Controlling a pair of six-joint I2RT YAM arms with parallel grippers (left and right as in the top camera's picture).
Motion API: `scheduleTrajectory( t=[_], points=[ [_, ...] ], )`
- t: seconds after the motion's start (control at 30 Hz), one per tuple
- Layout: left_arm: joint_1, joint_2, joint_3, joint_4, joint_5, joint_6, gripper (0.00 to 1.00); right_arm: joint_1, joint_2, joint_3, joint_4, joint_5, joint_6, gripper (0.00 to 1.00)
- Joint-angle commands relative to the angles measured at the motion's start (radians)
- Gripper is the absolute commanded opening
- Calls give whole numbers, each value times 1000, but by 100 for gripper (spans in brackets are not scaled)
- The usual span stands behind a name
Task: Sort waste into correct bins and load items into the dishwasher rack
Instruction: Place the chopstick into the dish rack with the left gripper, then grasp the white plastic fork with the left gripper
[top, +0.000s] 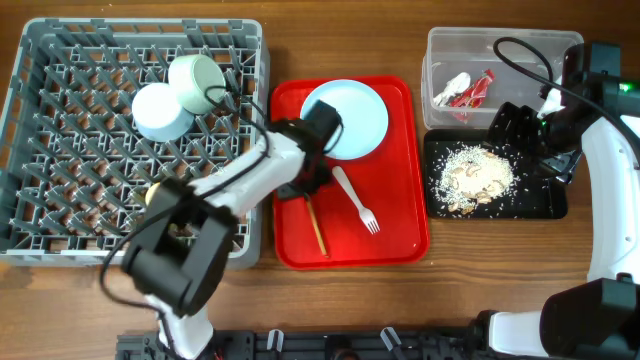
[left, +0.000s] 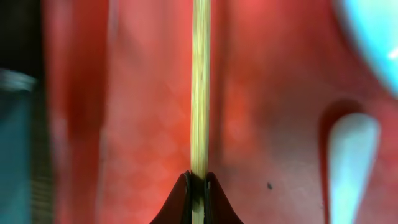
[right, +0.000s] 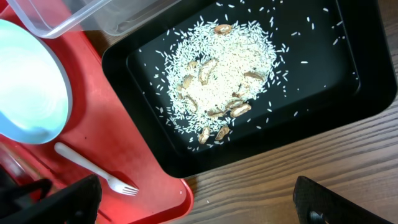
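Observation:
My left gripper (top: 306, 188) is down on the red tray (top: 395, 230) and shut on a wooden stick (top: 316, 225). The left wrist view shows the jaws (left: 199, 190) pinching the stick (left: 200, 81). The white plate (top: 350, 115) and white fork (top: 357, 200) lie on the same tray. Two pale bowls (top: 160, 112) (top: 197, 78) sit in the grey rack (top: 20, 150). A yellow cup (top: 155, 193) shows partly under my left arm. My right gripper (top: 535, 140) is open and empty above the black tray (top: 540, 200), which holds rice crumbs (top: 475, 175). The wrapper (top: 478, 92) and white scrap (top: 455, 85) lie in the clear tub (top: 500, 35).
The right wrist view shows the rice pile (right: 217, 81) in the black tray (right: 373, 87), the fork (right: 93, 168), the plate's edge (right: 31, 87), the tub's corner (right: 74, 15) and my open fingers (right: 199, 205) over bare wood. A cable loops over the tub.

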Motion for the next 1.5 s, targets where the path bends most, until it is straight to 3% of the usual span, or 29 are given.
scheduleTrajectory(
  t=[0.0, 0.17, 0.27, 0.4, 0.63, 0.67, 0.73, 0.8, 0.83, 0.93, 1.0, 1.13, 1.27, 1.47],
  points=[
    [35, -184, 52, -8, -10, 237, 4, 0, -22, 2, -2, 10, -20, 100],
    [106, -432, 55, -8, -19, 624, 4, 0, -22, 2, -2, 10, -20, 100],
    [189, -475, 55, 5, -40, 808, 4, 0, -22, 2, -1, 10, -20, 100],
    [312, -421, 54, 41, -54, 807, 4, 0, -22, 2, -1, 10, -19, 100],
    [400, -246, 54, 143, -44, 729, 6, 0, -22, 2, -2, 10, -19, 100],
    [412, -240, 54, 152, -43, 716, 29, 0, -22, 1, -2, 10, -19, 100],
    [419, -246, 55, 165, -25, 717, 46, 0, -22, 2, -2, 11, -19, 100],
    [416, -279, 55, 177, 84, 717, 57, 0, -22, 1, -1, 10, -20, 100],
    [412, -306, 55, 175, 167, 682, 59, 0, -22, 2, -2, 10, -20, 100],
    [344, -319, 53, 170, 333, 434, 55, 0, -22, 2, -1, 10, -19, 100],
    [262, -311, 51, 153, 319, 372, 55, 0, -22, 2, -1, 10, -19, 100],
    [23, -212, 51, 148, 108, 125, 61, 0, -22, 2, 0, 10, -19, 100],
    [-158, -50, 51, 127, 102, -154, 59, 0, -22, 1, 3, 10, -20, 100],
    [-299, 94, 51, 127, 77, -278, 62, 0, -22, 2, 3, 10, -20, 100]
  ],
)
